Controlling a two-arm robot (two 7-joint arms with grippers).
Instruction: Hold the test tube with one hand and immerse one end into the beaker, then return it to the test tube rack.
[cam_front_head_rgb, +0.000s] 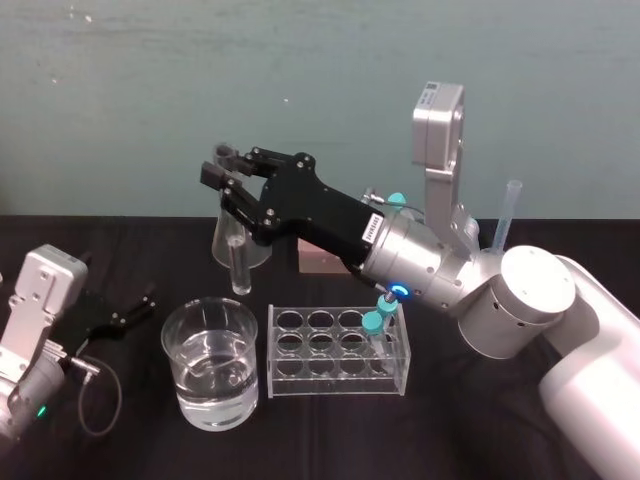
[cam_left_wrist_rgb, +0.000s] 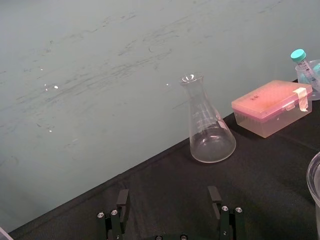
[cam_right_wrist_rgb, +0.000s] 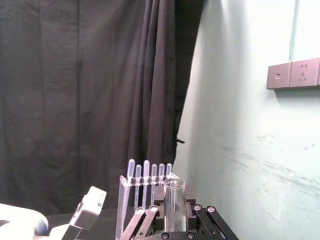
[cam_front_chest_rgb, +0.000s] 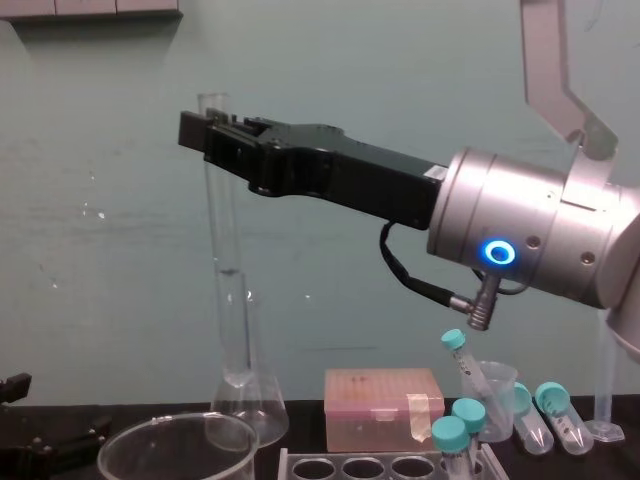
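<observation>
While the left gripper (cam_front_head_rgb: 138, 306) lay low at the left side of the black worktop (cam_front_head_rgb: 450, 430), its fingers spread wide, the nearest glassware was the beaker (cam_front_head_rgb: 210, 365), part-filled with clear liquid. Just to the beaker's right, apart from it, stood the test tube rack (cam_front_head_rgb: 338, 350), with teal-capped tubes (cam_front_head_rgb: 375, 322) leaning in the holes at its right end. Above and beyond these, the right arm reached in from the right, crossing over the rack, and the right gripper (cam_front_head_rgb: 222, 172) was pinching the test tube (cam_front_head_rgb: 240, 275) close to its open top. The tube hung upright and clear of everything below it. In the chest view its rounded end sat higher than the beaker's rim, and in the head view it lay just past the beaker's far edge, so no part of it was in the liquid. Behind the tube stood the conical flask (cam_left_wrist_rgb: 207, 125), and to the flask's right the pink box (cam_left_wrist_rgb: 270, 107) with a strip of tape on its lid. Farther right were a small clear cup (cam_front_chest_rgb: 490, 385) holding a teal-capped tube and a thin graduated cylinder (cam_front_head_rgb: 505, 215), all near the pale green wall (cam_front_head_rgb: 300, 80).
</observation>
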